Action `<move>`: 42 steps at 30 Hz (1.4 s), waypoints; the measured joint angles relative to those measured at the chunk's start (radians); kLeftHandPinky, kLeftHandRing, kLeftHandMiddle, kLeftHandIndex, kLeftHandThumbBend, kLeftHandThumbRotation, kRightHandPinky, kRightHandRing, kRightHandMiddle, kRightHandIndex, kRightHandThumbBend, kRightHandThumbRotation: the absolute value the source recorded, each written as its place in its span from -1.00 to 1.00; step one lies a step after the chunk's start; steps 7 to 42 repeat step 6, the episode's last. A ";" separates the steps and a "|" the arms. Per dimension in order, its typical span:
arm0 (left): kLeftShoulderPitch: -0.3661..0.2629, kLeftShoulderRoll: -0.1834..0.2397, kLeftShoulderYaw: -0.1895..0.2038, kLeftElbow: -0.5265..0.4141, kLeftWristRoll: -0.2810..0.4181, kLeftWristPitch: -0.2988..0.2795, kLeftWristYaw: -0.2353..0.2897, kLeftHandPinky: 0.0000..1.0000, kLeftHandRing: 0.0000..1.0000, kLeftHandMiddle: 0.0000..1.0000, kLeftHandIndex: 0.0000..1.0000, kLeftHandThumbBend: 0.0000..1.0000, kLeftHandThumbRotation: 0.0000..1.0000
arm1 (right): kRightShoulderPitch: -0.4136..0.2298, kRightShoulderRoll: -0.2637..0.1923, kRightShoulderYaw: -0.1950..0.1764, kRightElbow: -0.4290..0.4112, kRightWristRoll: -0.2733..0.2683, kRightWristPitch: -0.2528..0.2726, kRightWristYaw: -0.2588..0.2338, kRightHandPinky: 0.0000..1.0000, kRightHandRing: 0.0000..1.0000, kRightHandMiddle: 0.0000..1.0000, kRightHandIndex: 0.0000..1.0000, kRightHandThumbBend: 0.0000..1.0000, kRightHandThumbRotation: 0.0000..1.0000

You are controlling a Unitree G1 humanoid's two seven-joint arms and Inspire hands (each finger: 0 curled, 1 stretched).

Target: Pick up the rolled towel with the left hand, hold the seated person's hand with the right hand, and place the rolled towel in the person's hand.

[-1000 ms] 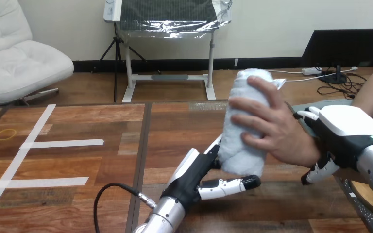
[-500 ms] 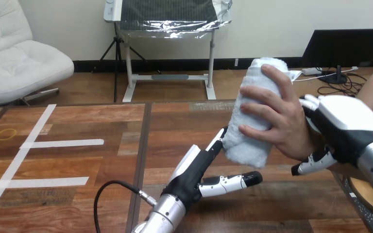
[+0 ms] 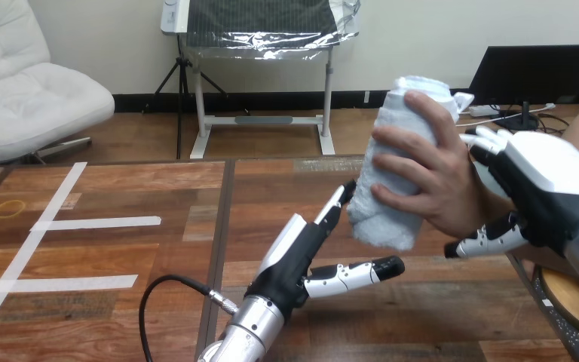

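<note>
The rolled towel (image 3: 396, 162), pale blue-white, stands tilted above the table's right half, and the person's hand (image 3: 441, 188) is wrapped round its right side. My right hand (image 3: 546, 185) is spread open beside the person's wrist: its fingers (image 3: 488, 140) reach over the top and its thumb (image 3: 486, 239) sticks out under the wrist. My left hand (image 3: 298, 256) is open below and left of the towel. Its straight fingers (image 3: 339, 200) point up at the towel's lower left edge, and its thumb sticks out to the right under the towel. I cannot tell whether it touches the towel.
White tape strips (image 3: 94, 223) and a small yellow ring (image 3: 9, 208) lie on the wooden table (image 3: 158, 188) at the left. A black cable (image 3: 170, 290) loops beside my left forearm. A round object (image 3: 565, 294) sits at the table's lower right edge.
The person's hand has lifted the towel up and to the right, with my right hand moving along beside it. My left hand has stayed low and come off the towel's underside.
</note>
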 measured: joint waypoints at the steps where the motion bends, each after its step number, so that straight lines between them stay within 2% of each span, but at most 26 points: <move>1: 0.005 0.000 0.001 -0.008 0.000 0.000 0.002 1.00 1.00 1.00 1.00 0.77 0.16 | 0.006 0.008 -0.005 -0.014 0.003 0.005 0.000 0.82 1.00 0.96 0.81 0.52 -1.00; 6: 0.025 0.001 0.001 -0.033 0.000 0.000 0.013 1.00 1.00 1.00 1.00 0.71 0.13 | 0.032 0.047 -0.017 -0.072 0.006 0.031 0.000 0.83 1.00 0.97 0.82 0.44 -1.00; 42: 0.025 0.001 0.001 -0.033 0.000 0.000 0.013 1.00 1.00 1.00 1.00 0.71 0.13 | 0.032 0.047 -0.017 -0.072 0.006 0.031 0.000 0.83 1.00 0.97 0.82 0.44 -1.00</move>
